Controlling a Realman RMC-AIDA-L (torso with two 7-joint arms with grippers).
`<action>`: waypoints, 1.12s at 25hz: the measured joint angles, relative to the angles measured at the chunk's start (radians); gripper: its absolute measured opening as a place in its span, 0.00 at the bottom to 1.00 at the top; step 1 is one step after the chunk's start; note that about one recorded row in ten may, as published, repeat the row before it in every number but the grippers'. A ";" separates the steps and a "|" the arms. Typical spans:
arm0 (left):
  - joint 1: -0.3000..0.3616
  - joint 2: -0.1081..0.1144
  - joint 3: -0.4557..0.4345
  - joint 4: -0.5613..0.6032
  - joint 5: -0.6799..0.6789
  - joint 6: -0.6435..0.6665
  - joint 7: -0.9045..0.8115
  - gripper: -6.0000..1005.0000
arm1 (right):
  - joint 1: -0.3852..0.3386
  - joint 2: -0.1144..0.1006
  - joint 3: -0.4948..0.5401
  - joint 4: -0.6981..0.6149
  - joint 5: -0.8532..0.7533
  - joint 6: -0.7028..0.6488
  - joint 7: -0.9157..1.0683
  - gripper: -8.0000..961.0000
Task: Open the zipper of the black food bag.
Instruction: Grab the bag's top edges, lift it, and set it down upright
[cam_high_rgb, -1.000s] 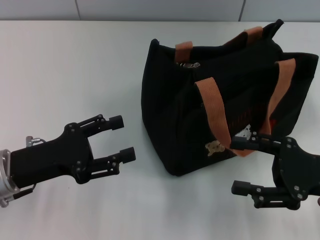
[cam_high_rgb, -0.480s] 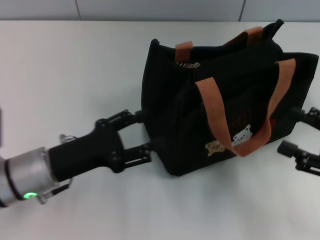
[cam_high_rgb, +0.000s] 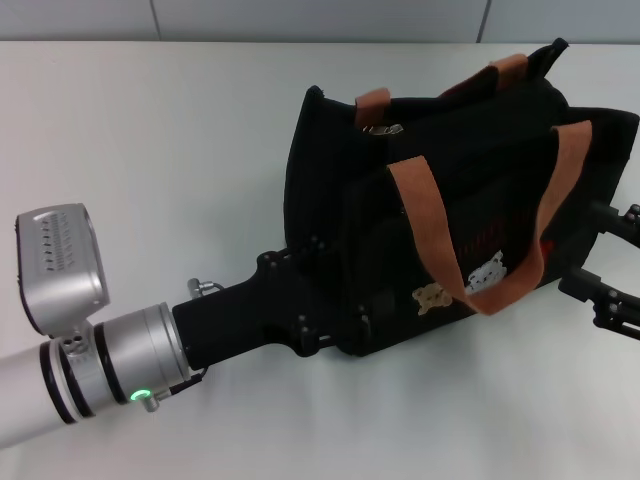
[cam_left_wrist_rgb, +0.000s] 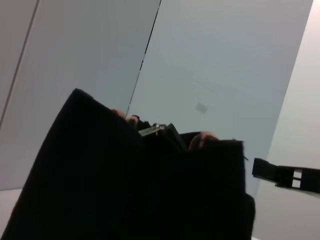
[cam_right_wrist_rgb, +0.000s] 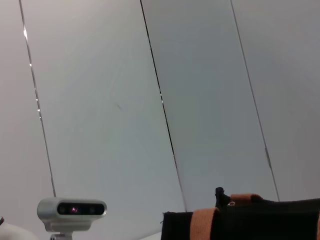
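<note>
The black food bag stands upright on the white table, its orange-brown front handle hanging down. The zipper runs along its top seam, with the silvery pull tab near the bag's far left end; the left wrist view shows the same pull tab over the dark bag. My left gripper is open and pressed against the bag's near left lower corner, one finger on each side of it. Open too, my right gripper sits just off the bag's right end. In the right wrist view only the top of the bag shows.
White table lies to the left of and behind the bag. My left arm's silver wrist crosses the near left of the table. A pale panelled wall stands behind, and a small white camera shows in the right wrist view.
My left gripper has pushed forward and right from open table up against the bag's lower corner. The right gripper moved out to the bag's right end. The bag shifted slightly right.
</note>
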 joint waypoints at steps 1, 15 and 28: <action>-0.001 0.000 -0.007 -0.007 -0.001 -0.013 0.009 0.81 | 0.001 0.000 0.000 0.000 0.000 0.000 0.000 0.86; 0.035 0.000 -0.116 -0.032 0.002 -0.082 0.124 0.49 | 0.005 0.002 -0.003 0.002 -0.003 0.003 -0.001 0.86; 0.051 0.007 -0.166 -0.016 -0.005 -0.074 0.106 0.13 | 0.002 0.003 -0.003 0.003 -0.004 0.013 -0.001 0.86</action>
